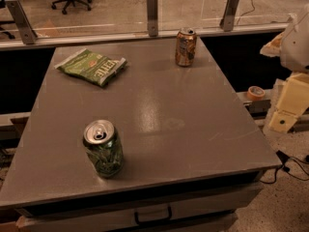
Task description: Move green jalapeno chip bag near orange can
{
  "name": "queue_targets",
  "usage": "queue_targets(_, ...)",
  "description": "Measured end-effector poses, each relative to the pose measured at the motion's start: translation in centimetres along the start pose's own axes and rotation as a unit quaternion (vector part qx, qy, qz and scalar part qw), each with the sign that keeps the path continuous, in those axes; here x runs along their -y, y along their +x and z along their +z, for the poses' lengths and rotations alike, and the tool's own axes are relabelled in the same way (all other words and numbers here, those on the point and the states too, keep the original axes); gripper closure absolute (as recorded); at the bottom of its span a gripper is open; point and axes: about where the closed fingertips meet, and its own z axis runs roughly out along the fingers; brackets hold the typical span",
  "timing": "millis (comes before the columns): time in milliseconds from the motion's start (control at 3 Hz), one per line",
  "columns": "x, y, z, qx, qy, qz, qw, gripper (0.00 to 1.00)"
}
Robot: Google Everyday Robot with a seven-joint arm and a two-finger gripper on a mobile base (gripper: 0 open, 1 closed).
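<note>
The green jalapeno chip bag (pixel 91 66) lies flat near the table's (pixel 193 129) far left corner. It looks light, soft and crinkly, so pinching a raised edge or crimped seam seems best. The orange can (pixel 186 47) stands by the far edge, well apart. A green can (pixel 103 149) stands near the front edge. The gripper (pixel 286 111) hangs beyond the right edge, cut off by the frame; it is open.

light: dim, warm | glare: soft sheen mid-table (pixel 161 117) | shadow: short, beside green can (pixel 103 149) | gripper (pixel 285 114): pale, right edge

Bag (pixel 91 66) flat; can (pixel 186 47) upright; gripper (pixel 288 103) right
</note>
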Motion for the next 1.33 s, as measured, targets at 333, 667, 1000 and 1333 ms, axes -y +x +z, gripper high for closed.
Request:
queue_targets(333,0.0,0.0,0.0,0.0,0.0,0.0,1.0,0.0)
queue_targets(667,0.5,-3.0,2.2,0.024,-0.003,-0.016,0.9996,0.0)
queue_targets(1000,2.2,-11.0,5.6,0.069,0.009,-0.063,0.9956,0.0)
queue_targets(1333,4.1,-21.3,6.7,0.128,0.039,-0.1,0.986,0.0)
